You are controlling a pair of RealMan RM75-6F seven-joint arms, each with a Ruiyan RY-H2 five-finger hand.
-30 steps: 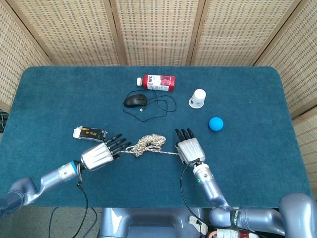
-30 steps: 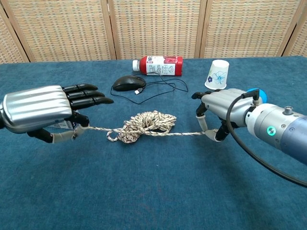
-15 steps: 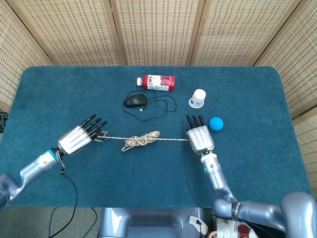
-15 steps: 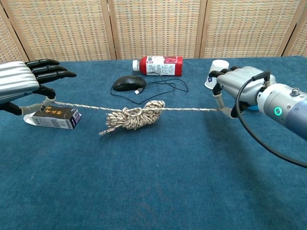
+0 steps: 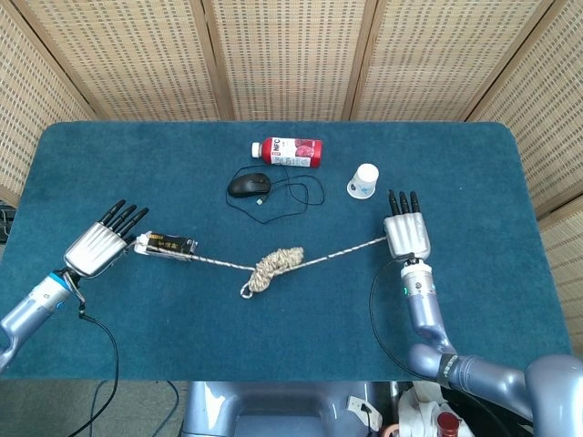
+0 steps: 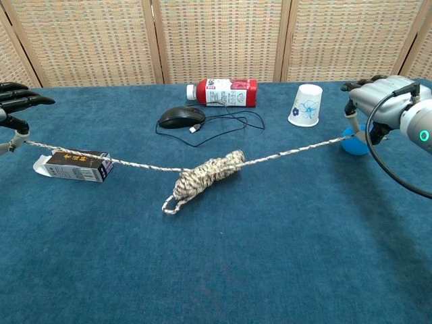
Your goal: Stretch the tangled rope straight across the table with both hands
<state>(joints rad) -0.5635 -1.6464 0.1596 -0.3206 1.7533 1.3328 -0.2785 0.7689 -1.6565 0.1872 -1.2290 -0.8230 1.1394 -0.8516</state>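
I am mid-pull: my left hand (image 5: pixel 94 248) pinches one end of the rope (image 5: pixel 273 264) in its fingers, my right hand (image 5: pixel 406 235) pinches the other, and the line runs across the surface (image 5: pixel 492 300) between them, crossing the small box (image 5: pixel 167 244). A tight bundle of tangle sits at the middle. Next, I judge, both hands must draw farther apart to work it loose.

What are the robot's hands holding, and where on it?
Both hold the rope. The left hand pinches one end, the right hand the other; the tangled bundle sags in the middle, between them.
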